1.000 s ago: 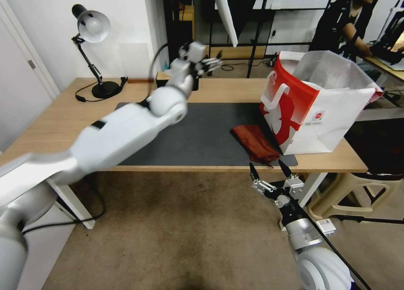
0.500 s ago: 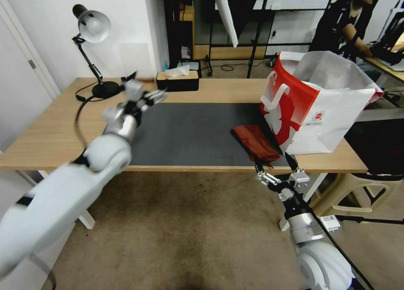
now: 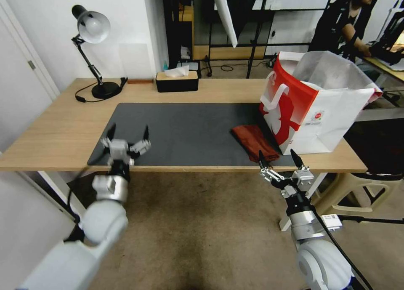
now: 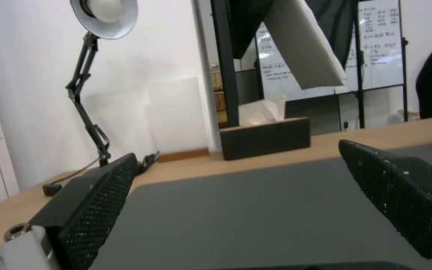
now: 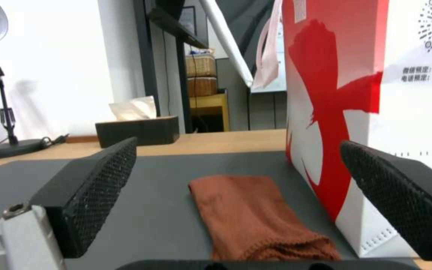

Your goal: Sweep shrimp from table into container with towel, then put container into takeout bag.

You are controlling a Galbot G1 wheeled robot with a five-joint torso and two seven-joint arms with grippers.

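The dark rust-red towel (image 3: 254,142) (image 5: 251,210) lies folded on the grey mat (image 3: 189,130) of the wooden table (image 3: 54,130), close beside the red and white takeout bag (image 3: 313,100) (image 5: 356,93), which stands upright at the table's right end. My right gripper (image 3: 277,155) (image 5: 238,144) is open at the table's front edge, just in front of the towel, holding nothing. At the mat's front left corner my left gripper (image 3: 128,134) (image 4: 236,153) is open and empty. The shrimp and the container are out of view.
A desk lamp (image 3: 92,29) stands at the table's back left, with a black tissue box (image 3: 176,80) at the back middle. A beige stool (image 3: 349,189) sits on the floor past the table's right front leg.
My left arm has swung down from high over the back of the table to the mat's front left corner. My right gripper has crept up toward the towel's near end.
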